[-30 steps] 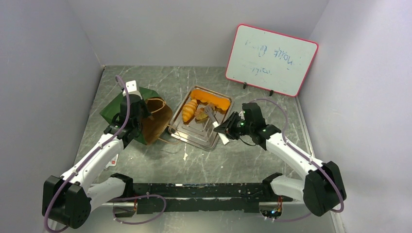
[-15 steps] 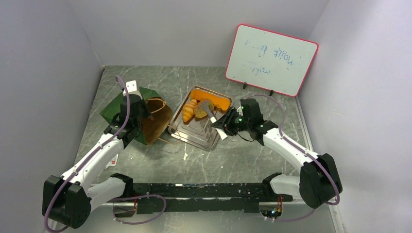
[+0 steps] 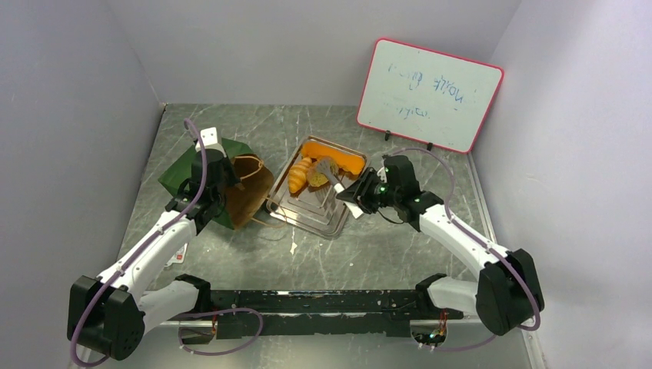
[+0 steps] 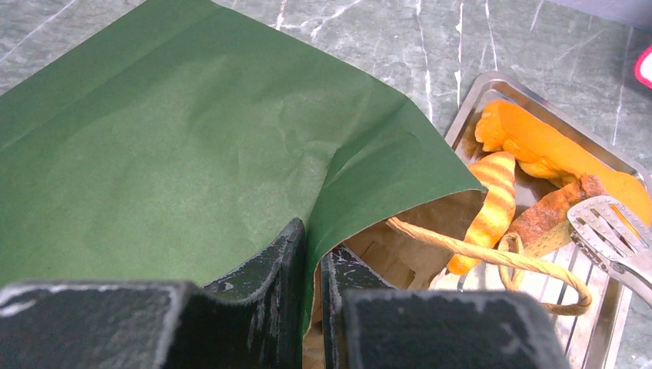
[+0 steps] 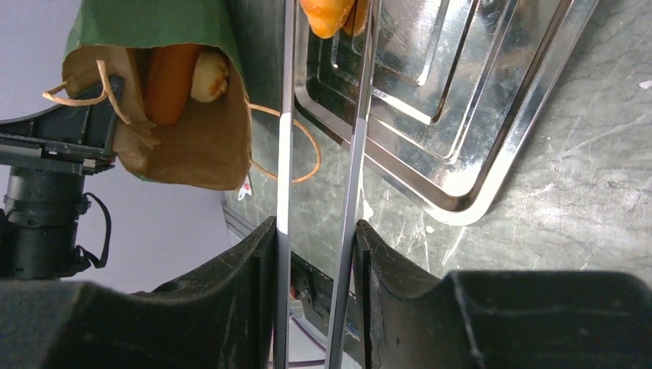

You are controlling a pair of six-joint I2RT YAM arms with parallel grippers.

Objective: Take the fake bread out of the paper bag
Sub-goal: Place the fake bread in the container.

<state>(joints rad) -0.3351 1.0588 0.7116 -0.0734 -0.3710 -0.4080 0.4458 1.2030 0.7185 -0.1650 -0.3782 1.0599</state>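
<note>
Marble table (image 3: 384, 254): whiteboard (image 3: 429, 94) behind tray (image 3: 307, 209), tongs (image 4: 615, 231) beside bread (image 4: 550, 215).

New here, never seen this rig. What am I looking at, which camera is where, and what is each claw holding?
Two white robot arms are bolted to the near edge of a grey table. The wide shot looks down from above and behind them; the other two come from cameras on each wrist. The left claw pinches the rim of the green paper bag, which lies on its side. The right claw holds metal tongs over a steel tray. On the tray: a croissant, an orange loaf and a brown slice. Two more rolls show inside the bag. A whiteboard stands at the back.
</note>
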